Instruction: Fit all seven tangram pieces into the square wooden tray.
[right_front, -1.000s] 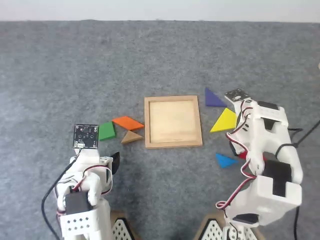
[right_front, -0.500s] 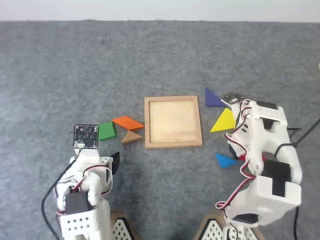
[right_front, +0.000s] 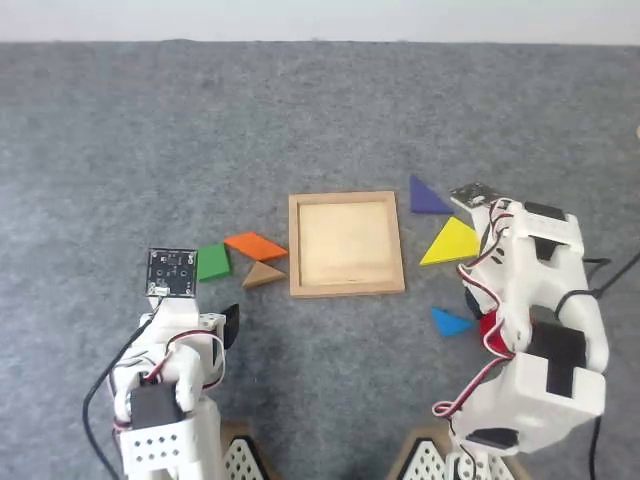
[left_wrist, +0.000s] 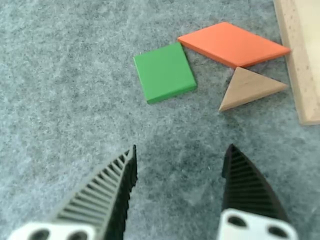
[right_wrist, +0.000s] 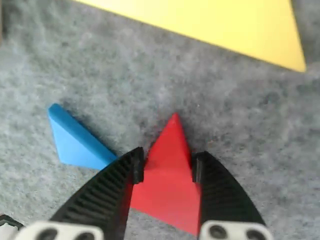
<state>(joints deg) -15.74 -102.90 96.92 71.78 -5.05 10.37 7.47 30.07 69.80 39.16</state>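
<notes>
Seven pieces out and an empty tray (right_front: 346, 289) sitting mid-counter, so this is the very first pick. The right fingers (right_wrist: 134, 165) are down on the red triangle (right_wrist: 165, 195), closed in so each one presses a slanted side of it with the point poking out ahead. That looks like a firm pinch, though I can't tell whether the piece has left the counter (right_front: 120, 120) yet. The red one lies toward the right edge, well off the tray, with the blue triangle (right_wrist: 75, 142) just beside it and the big yellow triangle (right_wrist: 215, 25) a little farther on. From above, the purple triangle (right_front: 428, 197) sits beyond the yellow, close to the tray's far right corner. On the other side, the left fingers (left_wrist: 129, 165) hang spread wide over bare counter, holding nothing. Ahead of them lie the green square (left_wrist: 165, 72), the orange diamond (left_wrist: 232, 44) and the tan triangle (left_wrist: 250, 88), all clustered against the tray's left wall. Next call, as I read it: lift the red triangle straight up so it clears the blue neighbour. Then carry it across toward the tray, turn it so a straight side meets the wall, and set it flat in a corner, leaving room for the larger pieces.
</notes>
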